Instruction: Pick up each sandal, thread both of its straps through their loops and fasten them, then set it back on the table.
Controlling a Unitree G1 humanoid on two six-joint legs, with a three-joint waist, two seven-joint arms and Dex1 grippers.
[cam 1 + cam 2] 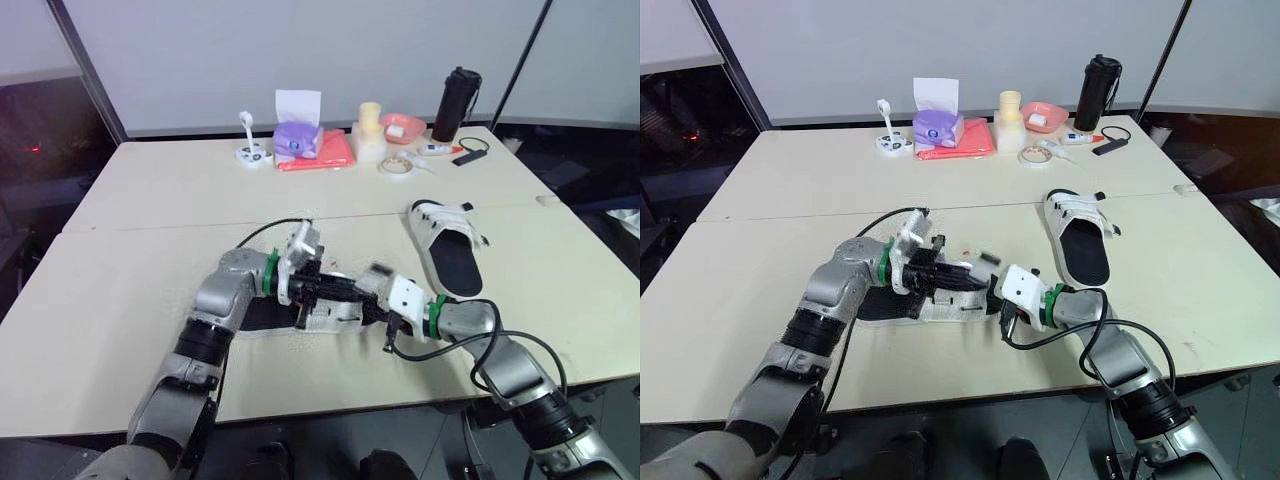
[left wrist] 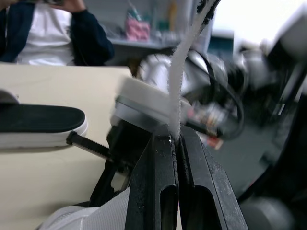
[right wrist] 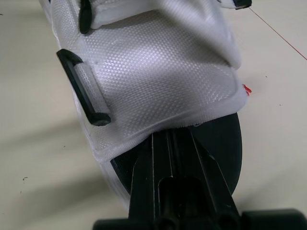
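Note:
A white sandal with a black sole (image 1: 325, 312) lies near the table's front edge, held between my two grippers. My left gripper (image 2: 176, 136) is shut on one of its white straps (image 2: 182, 81), which stands up from between the fingers. My right gripper (image 3: 180, 136) is shut on the rim of the sandal's white upper (image 3: 153, 62), just above the black sole (image 3: 225, 143). A black strap loop (image 3: 84, 86) sits on the side of that upper. The second sandal (image 1: 447, 245) lies flat on the table to the right, apart from both grippers.
At the table's far edge stand a purple tissue box (image 1: 298, 138), a red folder (image 1: 325, 152), a tape roll (image 1: 397, 166), a pink bowl (image 1: 403, 126) and a black bottle (image 1: 456, 103). A person (image 2: 48, 33) sits beyond the table.

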